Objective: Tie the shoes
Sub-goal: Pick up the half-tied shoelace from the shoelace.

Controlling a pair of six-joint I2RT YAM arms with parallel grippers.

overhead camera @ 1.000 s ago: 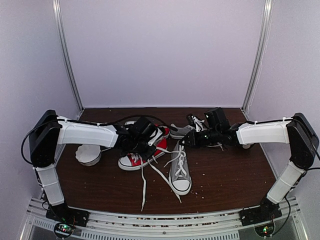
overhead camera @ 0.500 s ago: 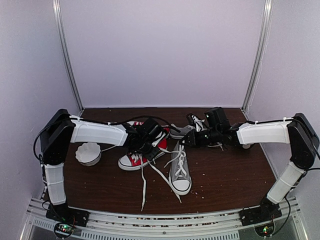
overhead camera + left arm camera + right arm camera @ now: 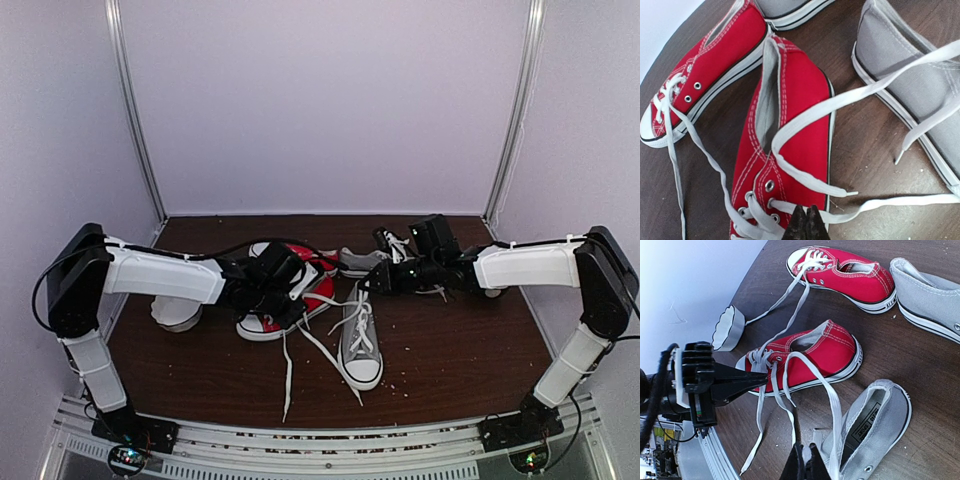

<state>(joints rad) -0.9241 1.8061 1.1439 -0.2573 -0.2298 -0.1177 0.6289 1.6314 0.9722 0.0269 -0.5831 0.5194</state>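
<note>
My left gripper just snapped shut. A second ago the jaws were partly apart, now the tips are pressed together with no gap showing. That arm has also slid back toward my left side, so it now hangs over part of the white bowl.

The tips have landed right at a white lace running past the eyelets of the nearer red sneaker. I honestly can't tell whether the lace is actually pinched or just lying against the tips, or which shoe it belongs to.

My right gripper hasn't budged and is closed as well. It hangs just above the heel end of the near grey shoe, with a lace rising toward it (held or not, the wrist view doesn't settle it).

The shoes themselves haven't moved. The near grey shoe sits mid-table, toe pointing at my bases, with its laces loose and trailing toward the nearer red sneaker. The other grey shoe lies further back, just beside the red pair.

For the job, my guess is this was a grab for a lace end — good if it's a grey one, wasted if it's a red one. Either way, there's no crossing and no knot yet, so the tying has barely started.
</note>
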